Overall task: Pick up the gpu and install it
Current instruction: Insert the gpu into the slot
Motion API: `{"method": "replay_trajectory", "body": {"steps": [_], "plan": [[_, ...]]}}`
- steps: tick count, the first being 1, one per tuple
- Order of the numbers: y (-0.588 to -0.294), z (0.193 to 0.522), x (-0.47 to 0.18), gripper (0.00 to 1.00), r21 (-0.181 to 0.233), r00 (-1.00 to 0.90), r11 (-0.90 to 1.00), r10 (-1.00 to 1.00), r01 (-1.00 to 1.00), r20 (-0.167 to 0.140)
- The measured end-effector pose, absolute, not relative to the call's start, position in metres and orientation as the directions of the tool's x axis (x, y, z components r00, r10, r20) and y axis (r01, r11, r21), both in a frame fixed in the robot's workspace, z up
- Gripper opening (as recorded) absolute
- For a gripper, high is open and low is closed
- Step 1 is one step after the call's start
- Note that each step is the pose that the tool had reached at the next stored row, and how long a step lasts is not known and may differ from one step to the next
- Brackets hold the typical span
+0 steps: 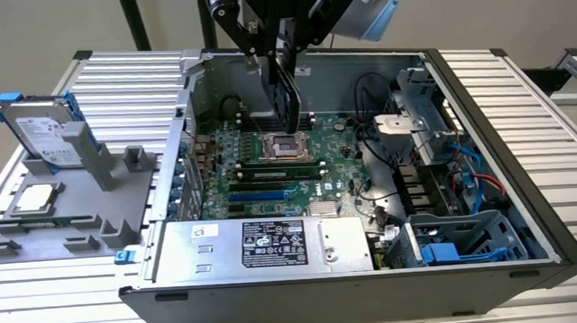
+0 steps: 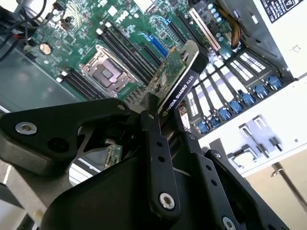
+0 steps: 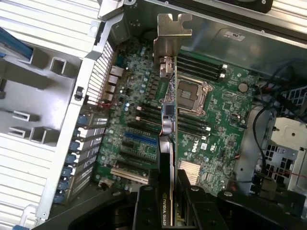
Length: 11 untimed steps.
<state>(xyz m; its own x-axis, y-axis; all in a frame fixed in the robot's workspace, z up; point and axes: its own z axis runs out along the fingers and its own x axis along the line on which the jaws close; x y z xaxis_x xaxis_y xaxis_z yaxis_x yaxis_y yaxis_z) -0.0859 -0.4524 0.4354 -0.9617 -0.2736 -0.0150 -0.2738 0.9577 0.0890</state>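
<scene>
1. the gripper (image 1: 277,51) hung over the open computer case (image 1: 485,133), almost straight above the cpu socket (image 1: 290,146).
2. its two black fingers (image 3: 146,207) were drawn in narrow and clamped on the gpu (image 1: 291,95), one finger on each flat face, at the end of the card farthest from the cpu socket.
3. the gpu was off every surface outside the case, held on edge inside the case opening with its long side reaching down toward the motherboard (image 1: 270,188) close by the cpu socket.
4. in the first wrist view the silver end bracket (image 3: 171,33) was the end of the card farthest from the fingers, and the card's thin edge ran just beside the cpu socket; whether the card touched the motherboard could not be told.
5. in the second wrist view the green board face was turned toward the cpu socket, and the black cooler block (image 2: 184,84) was turned away from it, toward the row of blue slot clips (image 2: 230,108).
6. dark memory slots (image 3: 199,64) lay on both sides of the cpu socket.
7. a silver power supply (image 1: 263,244) sat well apart from the cpu socket, beyond the blue expansion slot (image 1: 261,196).
8. outside the case, well apart from the cpu socket, a grey fixture (image 1: 104,223) carried a silver hard drive (image 1: 42,134) with blue rails standing upright and a small square cpu chip (image 1: 35,197) lying flat.
</scene>
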Motion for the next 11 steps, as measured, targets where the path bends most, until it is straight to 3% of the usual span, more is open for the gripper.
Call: {"method": "replay_trajectory", "body": {"steps": [11], "plan": [[-0.4524,0.4355,-0.0860,0.00,0.089,-0.949,0.945,-0.316,-0.316,-0.015]]}}
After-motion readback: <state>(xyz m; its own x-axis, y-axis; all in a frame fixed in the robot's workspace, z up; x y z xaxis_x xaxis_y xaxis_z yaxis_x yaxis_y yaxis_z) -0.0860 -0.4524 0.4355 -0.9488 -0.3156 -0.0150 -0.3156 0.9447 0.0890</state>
